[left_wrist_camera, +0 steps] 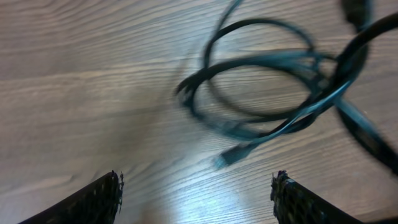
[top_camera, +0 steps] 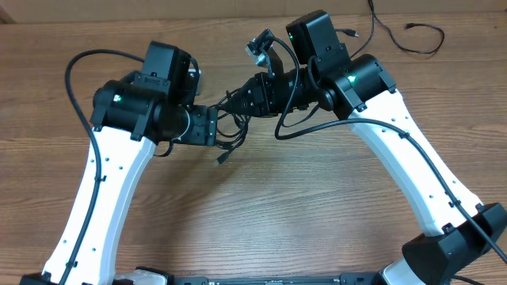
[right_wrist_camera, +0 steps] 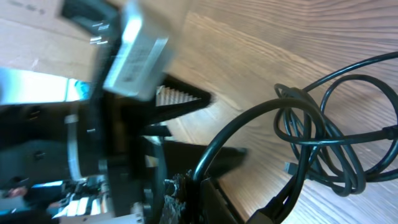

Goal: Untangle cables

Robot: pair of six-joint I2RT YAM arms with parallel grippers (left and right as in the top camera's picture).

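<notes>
The cables [left_wrist_camera: 283,124] hung in a tangled bunch of overlapping loops above the wooden desk [top_camera: 277,214], near its middle and between the two claws. In the left wrist view the loops crossed one another several times, though motion blur kept the exact crossings from being made out. One strand ended in a small plug [left_wrist_camera: 231,154] that hung above the wood at the near edge of the bunch, pointing toward the left claw [left_wrist_camera: 198,202].

That claw stood wide open just short of the tangle. Its two dark fingers were far apart at the bottom corners of its own view, with only bare desk between them and nothing in its hold.

The right claw [right_wrist_camera: 186,196] was closed. In its wrist view one strand arched up from the loops and ran down into its fingers, so it appeared pinched there. The open fingers of the left claw showed close beyond it, facing it across the bunch.

A separate loose cable [top_camera: 420,52] lay curved at the far right corner of the desk, well apart from the tangle.

From above, the white left arm [top_camera: 103,198] and right arm [top_camera: 412,166] reached in from the near edge and bent inward toward each other over the bunch.
</notes>
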